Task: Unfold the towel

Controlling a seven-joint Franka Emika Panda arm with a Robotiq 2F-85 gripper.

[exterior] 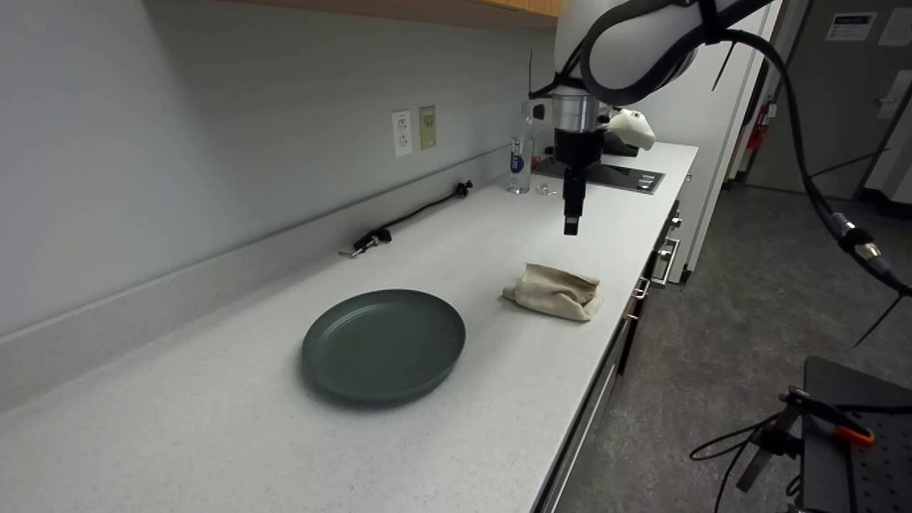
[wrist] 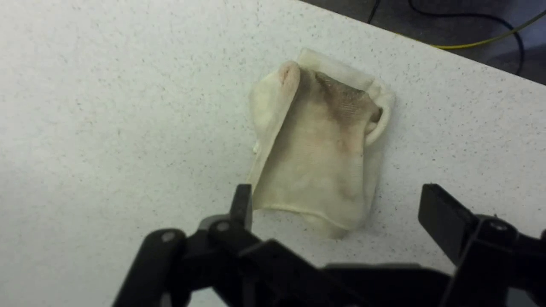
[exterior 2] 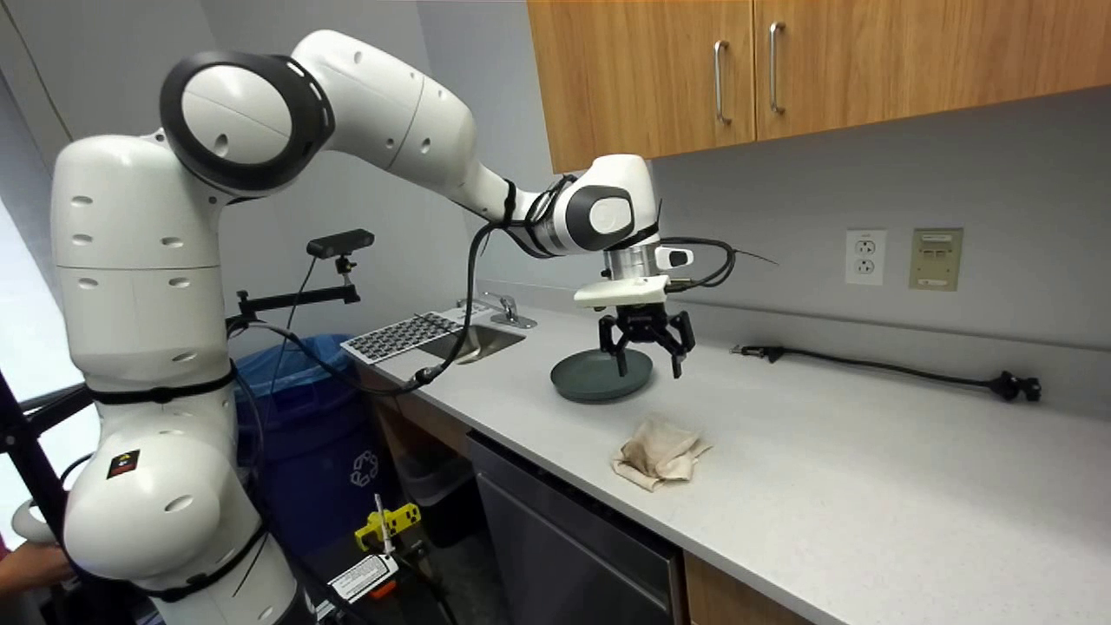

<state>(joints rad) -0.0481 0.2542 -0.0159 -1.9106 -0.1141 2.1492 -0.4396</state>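
A kitchen, doubling as a lab; the kitchen shows in the counter [exterior: 214, 442], the cupboards [exterior 2: 642, 78] above it, the sink [exterior 2: 499, 338] with its tap [exterior 2: 510, 316], and the hob [exterior: 623, 177]; the lab shows in the arm [exterior 2: 382, 117], the camera [exterior 2: 341, 243] on its bracket [exterior 2: 299, 301], and the clamp [exterior: 780, 442] at the edge of a perforated board [exterior: 876, 470]; the door [exterior: 826, 92] with sheets [exterior: 851, 26] on it, what looks like an extinguisher [exterior: 759, 132] beside it, and the bin [exterior 2: 317, 443] with a recycling mark [exterior 2: 364, 469] suggest a workplace; of which kind, I cannot tell.

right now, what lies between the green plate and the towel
Only bare white countertop: an exterior view shows a strip of it separating the green plate from the towel, with nothing lying on that strip.
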